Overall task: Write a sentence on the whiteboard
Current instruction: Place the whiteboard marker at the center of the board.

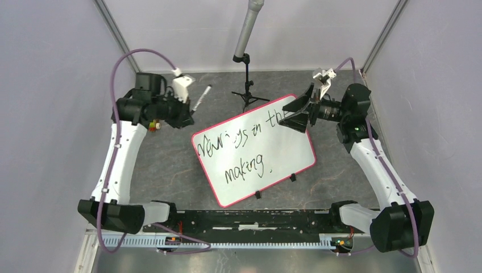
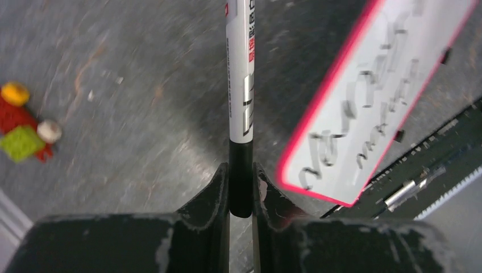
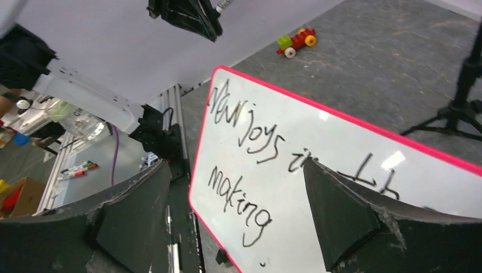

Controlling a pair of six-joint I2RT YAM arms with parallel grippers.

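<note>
Lying slantwise on the table (image 1: 170, 165) between the arms, the whiteboard (image 1: 284, 162) carries the sentence (image 3: 258, 145) in black: "New joys in th…" over "making.", with the top line's end hidden behind a finger. The right gripper (image 3: 236, 170) hangs spread wide above it. The left gripper (image 2: 241, 173) pinches a marker (image 2: 240, 79), its red print too blurred to read.

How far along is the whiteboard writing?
Done: the sentence, two lines ending in a period, is on the whiteboard. In hand: the left gripper grips the marker, off to the board's side; the right gripper is open by its far corner. Left: probably only setting the marker down.
</note>
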